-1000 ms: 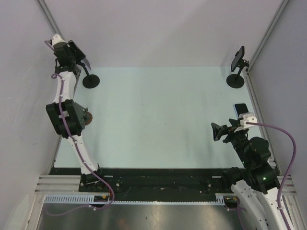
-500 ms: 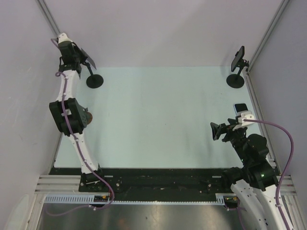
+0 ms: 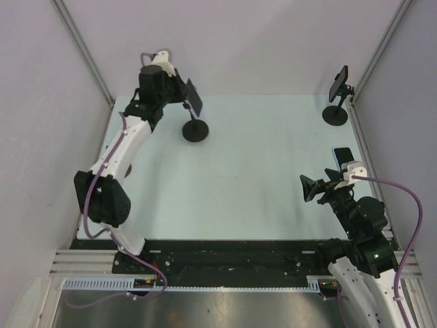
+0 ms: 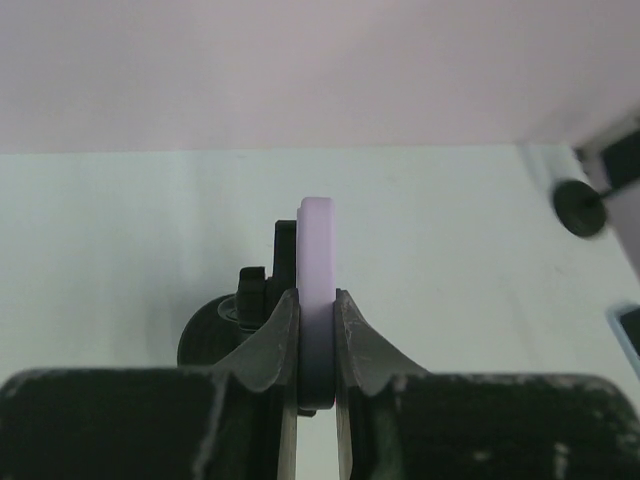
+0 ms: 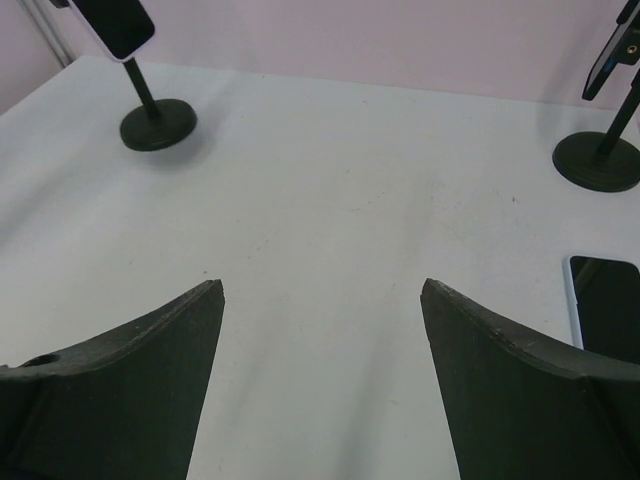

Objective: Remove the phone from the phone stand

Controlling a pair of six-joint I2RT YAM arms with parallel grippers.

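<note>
My left gripper (image 3: 183,92) is shut on the edge of a lilac-cased phone (image 3: 194,100) that still sits on its black stand (image 3: 196,130), at the back left of the table. In the left wrist view the fingers (image 4: 352,335) pinch the phone's thin edge (image 4: 317,250), with the stand's post and round base (image 4: 205,335) just behind on the left. The right wrist view shows this phone (image 5: 115,22) and stand (image 5: 157,125) at the far left. My right gripper (image 3: 311,188) is open and empty near the right front (image 5: 320,285).
A second black stand (image 3: 336,115) holding a dark phone (image 3: 339,82) is at the back right corner, also in the right wrist view (image 5: 600,160). Another phone (image 3: 341,154) lies flat on the table by the right edge (image 5: 607,305). Walls enclose the table on three sides.
My left arm has swung right from the back left corner, shut on the phone. The stand has come along with it, its base now further right. The right arm has stayed still.
</note>
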